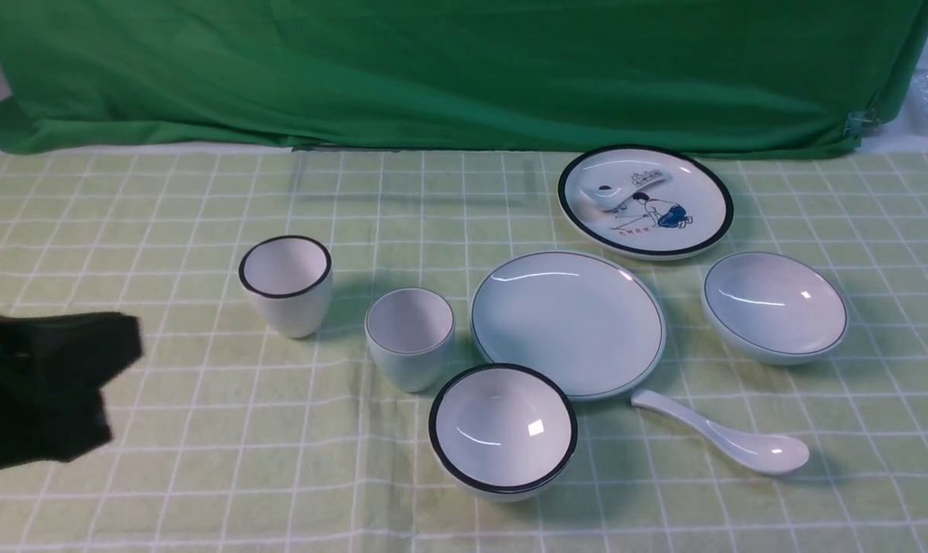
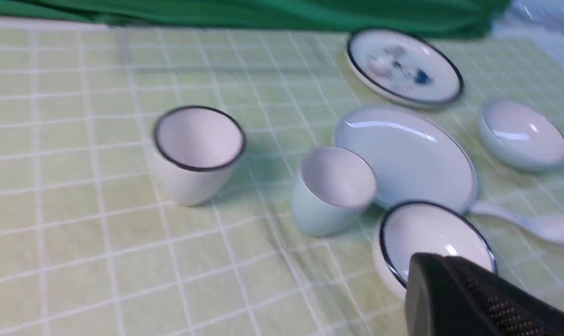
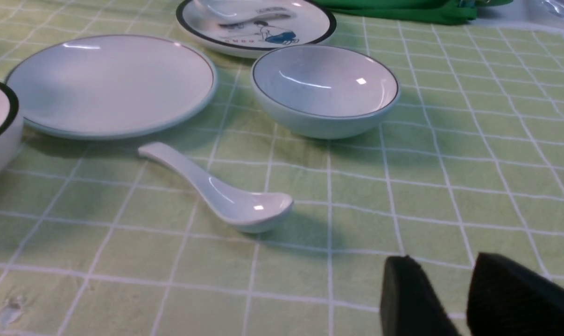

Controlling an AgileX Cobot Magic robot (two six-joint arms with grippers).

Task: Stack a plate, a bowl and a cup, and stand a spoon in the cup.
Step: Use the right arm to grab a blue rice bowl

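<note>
Two plates are sitting beyond the right gripper (image 3: 443, 280), the pale plate (image 1: 568, 322) nearer to it and the cartoon plate (image 1: 645, 201) farther off. Two bowls are sitting there as well, the pale bowl (image 1: 774, 306) ahead of that gripper and the black-rimmed bowl (image 1: 502, 430) off toward the side of the left gripper (image 1: 114, 388). Two cups are standing out from the left gripper, the black-rimmed cup (image 1: 286, 284) nearer to it and the pale cup (image 1: 410, 338) farther along, while one spoon (image 1: 721, 434) is lying nearest the right gripper.
</note>
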